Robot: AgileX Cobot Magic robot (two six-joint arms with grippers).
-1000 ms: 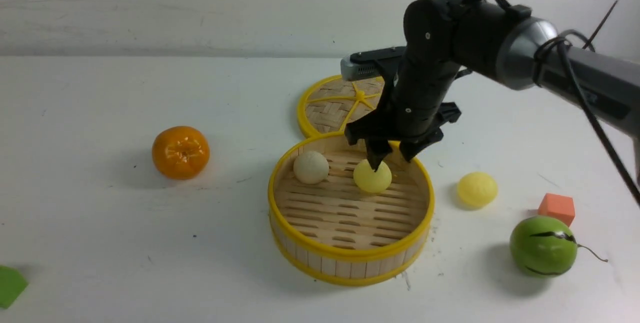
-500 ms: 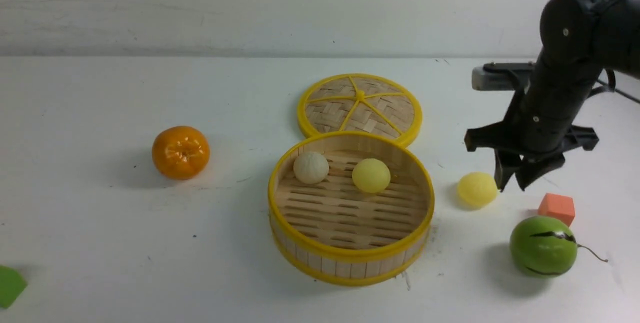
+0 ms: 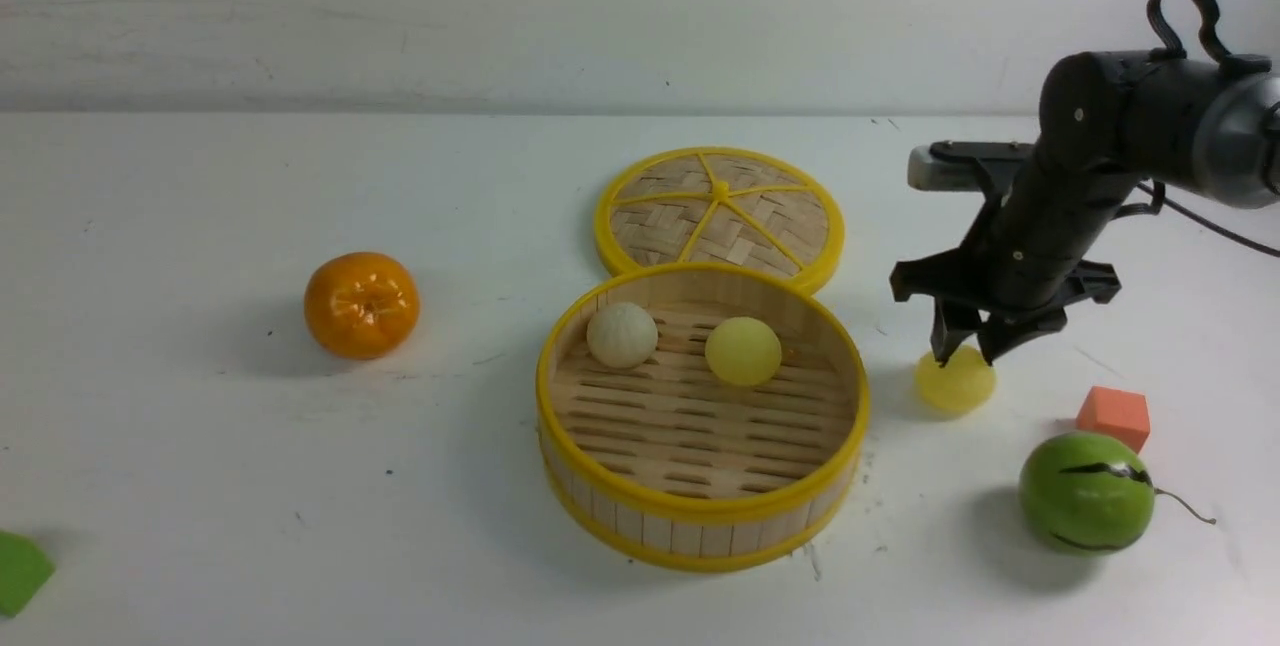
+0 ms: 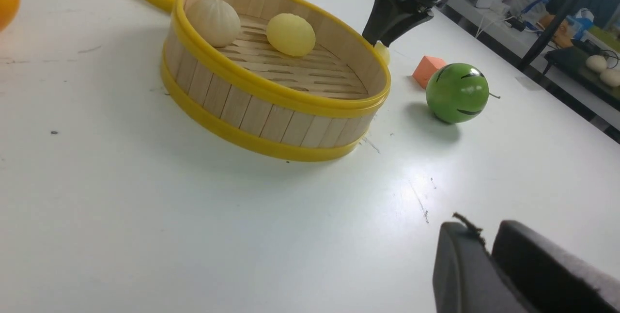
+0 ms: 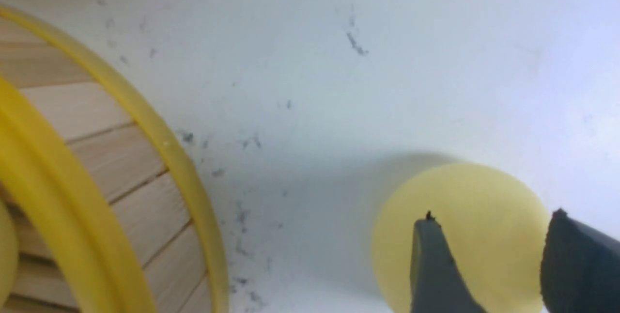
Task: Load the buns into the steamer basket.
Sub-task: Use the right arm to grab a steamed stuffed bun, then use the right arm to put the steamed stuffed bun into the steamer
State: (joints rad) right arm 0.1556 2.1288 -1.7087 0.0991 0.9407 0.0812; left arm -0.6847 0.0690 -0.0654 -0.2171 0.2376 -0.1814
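The steamer basket (image 3: 700, 509) stands mid-table with two buns on its slat floor, an off-white bun (image 3: 622, 334) and a pale yellow bun (image 3: 742, 351). A third, pale yellow bun (image 3: 955, 388) lies on the table just right of the basket. My right gripper (image 3: 967, 354) hangs open directly over it, fingertips down at its top; in the right wrist view the gripper (image 5: 494, 218) has the bun (image 5: 479, 250) showing between its fingers. My left gripper (image 4: 484, 235) is held well above the table, out of the front view, fingers together and empty.
A flat woven lid (image 3: 720, 211) lies behind the basket. A glossy orange (image 3: 361, 305) sits to the left. A green striped melon (image 3: 1086, 492) and an orange-red cube (image 3: 1113, 416) lie right of the third bun. A green piece (image 3: 20, 571) is at the front left edge.
My right gripper left the yellow bun in the basket, swung right past the third bun, then came back left and down onto it. The buns have not moved.
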